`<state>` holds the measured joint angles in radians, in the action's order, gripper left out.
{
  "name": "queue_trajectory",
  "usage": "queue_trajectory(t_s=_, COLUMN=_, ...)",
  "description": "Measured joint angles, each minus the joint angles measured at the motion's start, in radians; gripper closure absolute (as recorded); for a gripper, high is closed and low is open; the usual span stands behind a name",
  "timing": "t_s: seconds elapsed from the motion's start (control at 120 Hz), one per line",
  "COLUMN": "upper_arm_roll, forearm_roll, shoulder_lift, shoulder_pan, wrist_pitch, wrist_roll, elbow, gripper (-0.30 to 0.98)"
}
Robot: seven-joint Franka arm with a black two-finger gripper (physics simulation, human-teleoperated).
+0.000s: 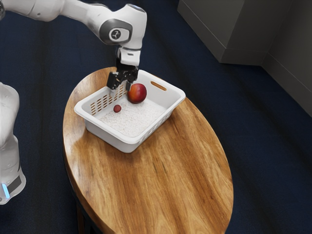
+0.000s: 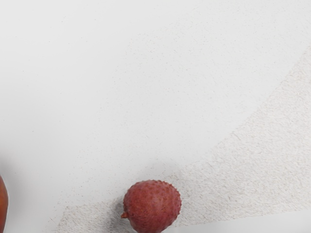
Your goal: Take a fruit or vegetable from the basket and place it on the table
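Open hand over a basket of 2 fruits

Your hand point(image 1: 120, 89) points down inside the white plastic basket point(image 1: 102, 125), its 2 fingers apart with nothing gripped between them. The small, bumpy red lychee point(image 2: 152, 206) lies on the basket's speckled floor, near the slotted wall point(image 1: 100, 104). A much larger red-orange fruit point(image 1: 137, 93) sits close to your hand; I cannot tell whether they touch.

If you're going for the lychee, the main risk is closing off-centre: it is small and round, so a fingertip landing on top could roll it away or squeeze it out. Descending too far could press the fingers into the basket floor. Shifting sideways while low could knock the larger fruit or catch the slotted wall.

The basket's raised rim stands between both fruits and the wooden table point(image 1: 165, 185), so a low carry could clip it and drag the basket. Release too high, and either fruit might roll.
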<state>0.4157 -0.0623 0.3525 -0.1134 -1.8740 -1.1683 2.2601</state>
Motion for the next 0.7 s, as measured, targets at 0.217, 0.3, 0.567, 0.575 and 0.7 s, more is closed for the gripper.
queue_trajectory(t_s=0.217, upper_arm_roll=0.002, forearm_roll=0.014, shoulder_lift=-0.03, shoulder_pan=0.0, wrist_pitch=-0.031, wrist_roll=-0.014, elbow=0.009, gripper=0.0)
queue_trajectory(t_s=0.3, upper_arm_roll=0.003, forearm_roll=0.023, shoulder_lift=-0.039, shoulder_pan=0.001, wrist_pitch=-0.041, wrist_roll=-0.019, elbow=0.018, gripper=0.0)
queue_trajectory(t_s=0.567, upper_arm_roll=0.017, forearm_roll=0.041, shoulder_lift=-0.04, shoulder_pan=0.005, wrist_pitch=-0.068, wrist_roll=-0.029, elbow=0.051, gripper=0.0)
queue_trajectory(t_s=0.575, upper_arm_roll=0.017, forearm_roll=0.042, shoulder_lift=-0.04, shoulder_pan=0.005, wrist_pitch=-0.068, wrist_roll=-0.03, elbow=0.051, gripper=0.0)
queue_trajectory(t_s=0.7, upper_arm_roll=0.017, forearm_roll=0.049, shoulder_lift=-0.042, shoulder_pan=0.004, wrist_pitch=-0.076, wrist_roll=-0.033, elbow=0.054, gripper=0.0)
